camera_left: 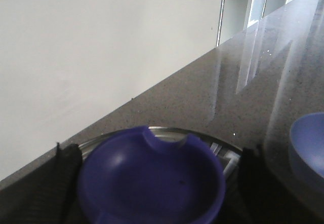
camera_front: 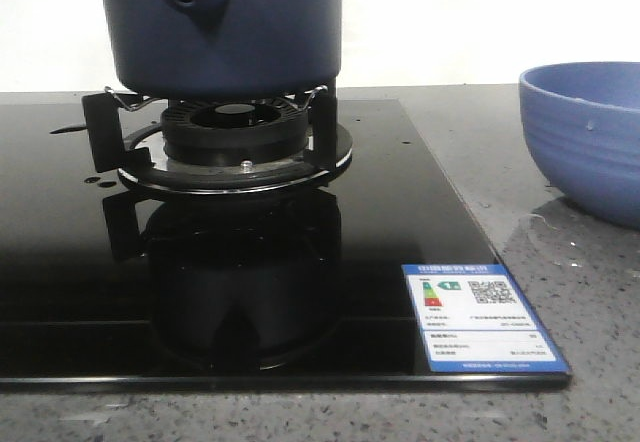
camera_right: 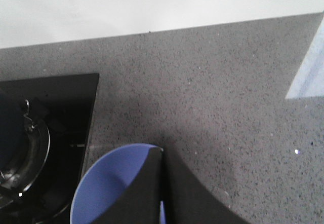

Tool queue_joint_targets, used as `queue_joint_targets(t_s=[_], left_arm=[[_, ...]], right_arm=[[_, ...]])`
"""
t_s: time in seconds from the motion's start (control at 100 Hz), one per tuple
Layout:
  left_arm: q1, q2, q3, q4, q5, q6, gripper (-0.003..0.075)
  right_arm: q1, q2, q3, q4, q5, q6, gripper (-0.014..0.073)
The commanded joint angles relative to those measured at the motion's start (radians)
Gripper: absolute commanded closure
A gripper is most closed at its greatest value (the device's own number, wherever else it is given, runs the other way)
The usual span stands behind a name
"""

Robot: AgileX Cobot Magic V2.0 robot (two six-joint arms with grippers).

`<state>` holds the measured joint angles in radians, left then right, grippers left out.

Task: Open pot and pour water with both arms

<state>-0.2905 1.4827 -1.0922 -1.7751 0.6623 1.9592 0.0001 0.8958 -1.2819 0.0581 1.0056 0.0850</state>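
Pot (camera_front: 230, 27) sits on burner (camera_front: 235, 132), upper left of front view; bowl (camera_front: 590, 137) at right edge for pouring. Can't tell either gripper's state.

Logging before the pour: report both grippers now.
Left gripper: cannot tell; fingers flank a dark blue round piece.
Right gripper: looks shut, empty.

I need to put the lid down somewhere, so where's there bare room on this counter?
Free: the glass cooktop in front of the burner, left of the label sticker; the grey counter behind the bowl, toward the wall. Crowded: the burner carries the pot, and the bowl fills the right edge, with wet patches beside it.
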Motion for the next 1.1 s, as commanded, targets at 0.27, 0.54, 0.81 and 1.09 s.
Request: queue_joint_targets(t_s=[0.27, 0.54, 0.81, 1.09], left_arm=[[-0.001, -0.301, -0.044, 0.173, 0.026, -0.382, 0.0290], [-0.001, -0.709, 0.181, 0.351, -0.032, -0.568, 0.0739], [-0.001, -1.113, 0.498, 0.394, -0.206, -0.612, 0.0741], [-0.001, -1.361, 0.665, 0.394, -0.299, -0.612, 0.0741]], right_arm=[[0.015, -0.187, 0.170, -0.011, -0.227, -0.101, 0.0656], [0.094, -0.479, 0.583, 0.014, -0.406, -0.145, 0.0657], [0.115, -0.757, 0.763, 0.042, -0.444, -0.145, 0.0657], [0.115, -0.891, 0.767, 0.042, -0.430, -0.145, 0.0657]])
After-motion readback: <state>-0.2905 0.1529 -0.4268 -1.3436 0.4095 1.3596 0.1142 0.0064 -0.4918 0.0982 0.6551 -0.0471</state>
